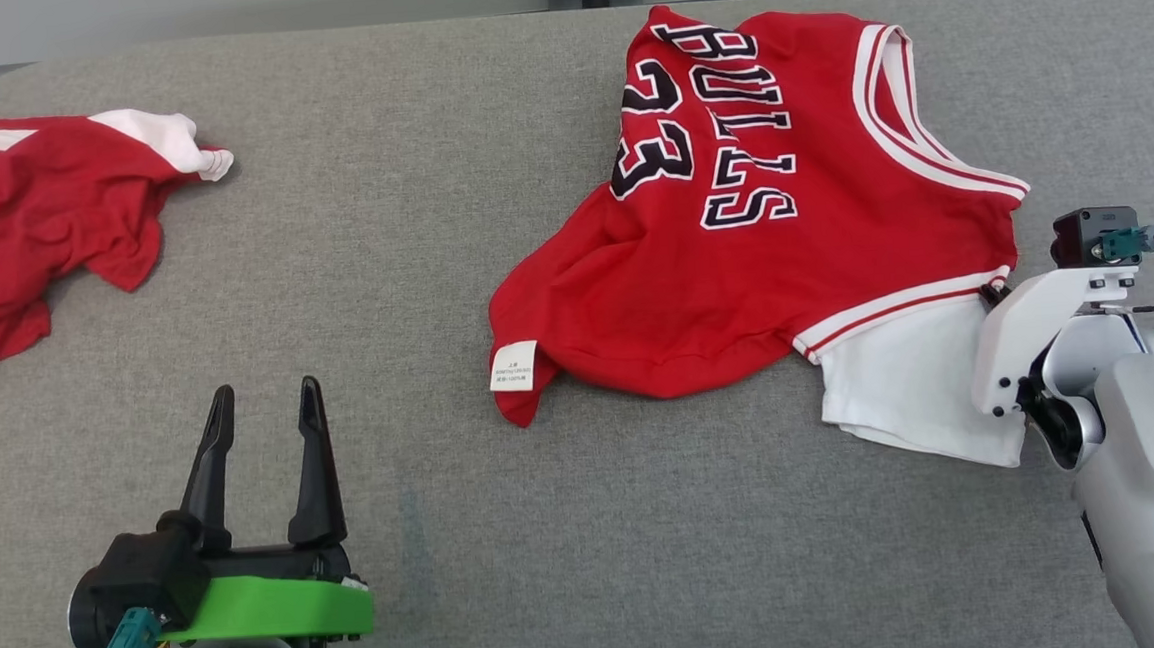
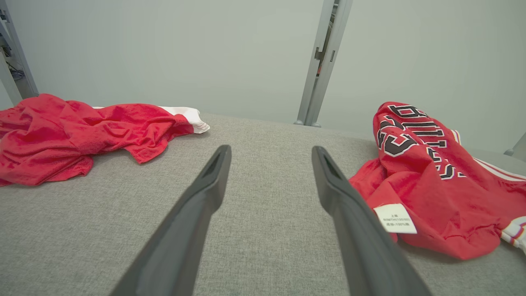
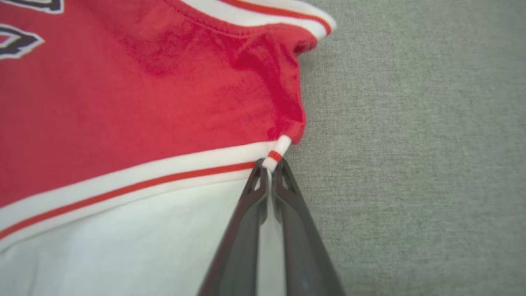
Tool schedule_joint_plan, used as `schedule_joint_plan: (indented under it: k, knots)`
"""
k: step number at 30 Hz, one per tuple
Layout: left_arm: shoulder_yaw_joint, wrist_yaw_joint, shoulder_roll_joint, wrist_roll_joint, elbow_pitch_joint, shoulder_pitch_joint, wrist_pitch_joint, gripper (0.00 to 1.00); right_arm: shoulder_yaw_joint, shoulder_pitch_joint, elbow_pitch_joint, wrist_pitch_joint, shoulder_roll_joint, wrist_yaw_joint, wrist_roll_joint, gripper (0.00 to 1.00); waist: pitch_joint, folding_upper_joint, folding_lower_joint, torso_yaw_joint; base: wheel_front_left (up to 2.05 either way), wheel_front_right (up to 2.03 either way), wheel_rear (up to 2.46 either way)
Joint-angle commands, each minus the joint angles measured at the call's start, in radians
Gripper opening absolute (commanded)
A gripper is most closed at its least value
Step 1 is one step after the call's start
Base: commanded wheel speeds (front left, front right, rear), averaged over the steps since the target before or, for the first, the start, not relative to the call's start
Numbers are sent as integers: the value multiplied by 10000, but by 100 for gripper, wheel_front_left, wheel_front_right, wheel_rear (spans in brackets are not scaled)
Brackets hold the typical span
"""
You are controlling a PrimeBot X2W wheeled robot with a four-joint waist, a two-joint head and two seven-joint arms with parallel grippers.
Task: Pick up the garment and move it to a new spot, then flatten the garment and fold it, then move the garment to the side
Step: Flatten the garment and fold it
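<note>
Our right gripper [image 3: 269, 166] clamps the striped trim [image 3: 276, 150] of the jersey [image 1: 735, 284] at right of frame; our open left gripper [image 1: 263, 403], lower left, stands well apart from it

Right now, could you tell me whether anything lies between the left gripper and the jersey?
Nothing visible does: only bare grey table separates the left gripper from the jersey; the other garment lies far left.

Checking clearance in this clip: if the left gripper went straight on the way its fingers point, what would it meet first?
Probably nothing: the left gripper, open, points along bare grey fabric tabletop between the crumpled red garment and the red Bulls jersey. Its height is unclear.
</note>
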Motion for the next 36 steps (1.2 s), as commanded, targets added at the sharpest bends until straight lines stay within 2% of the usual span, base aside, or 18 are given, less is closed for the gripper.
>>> schedule_joint_plan:
  k: [1,10,11,12,17,23,29,36]
  knots:
    - [27,-31,28,21,52,-84,-4,100,-60,51,76,-128,-136,-19,44,0,-64,0,0,-37,0,0,0]
    - [112,-67,27,65,125,145,-3,100,-1263,469,-301,-587,-881,-18,-636,0,-423,0,0,-224,0,0,0]
    - [121,-71,27,66,126,158,-3,100,-1388,518,-341,-567,-880,-18,-702,40,-441,0,0,-249,0,0,0]
    - [123,-75,27,61,126,161,-3,100,-1548,559,-390,-560,-855,-18,-781,100,-455,0,0,-277,0,0,0]
    - [136,-61,27,41,103,191,-3,100,-1879,758,-788,-801,-503,-18,-946,100,-543,0,0,-420,0,0,0]
    - [194,-55,28,55,197,318,-3,100,-1949,1396,-1997,-2309,-66,-16,-955,100,-927,0,0,-494,0,0,0]
    - [380,4,27,31,300,704,-3,100,-874,2707,-3707,-3758,254,-16,-698,100,-1477,0,0,-756,0,0,0]
    - [489,122,27,-76,329,1079,-3,100,386,4143,-5285,-4686,70,-16,-378,100,-2051,0,0,-1144,0,0,0]
